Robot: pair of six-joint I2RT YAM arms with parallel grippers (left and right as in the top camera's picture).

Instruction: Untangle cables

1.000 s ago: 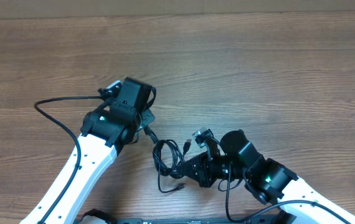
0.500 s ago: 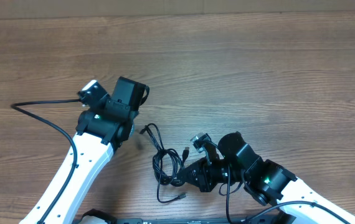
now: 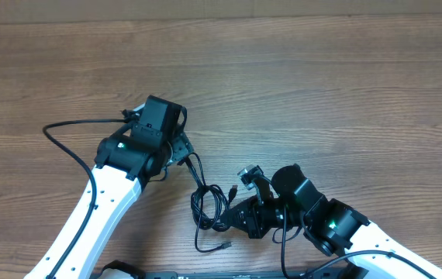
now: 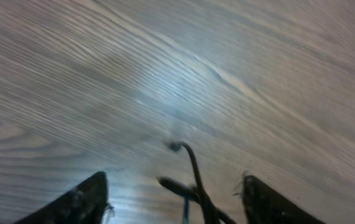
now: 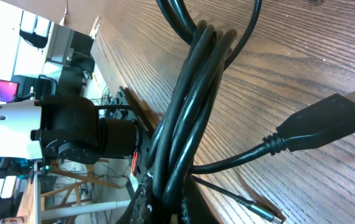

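Right jaws clenched on a bundle of thin black cables [image 5: 187, 106] w/ small plug ends, strands pinched together low in the wrist view, and one black USB-type plug [image 5: 327, 121] sticks out to the side. Left jaws released, dark fingertips [image 4: 84, 199] spread wide w/ one cable's end lying btwn them, clear of both. The cables are held up in loose loops above the brown wood-grain bench [image 3: 322, 93], running from left jaws to right jaws.
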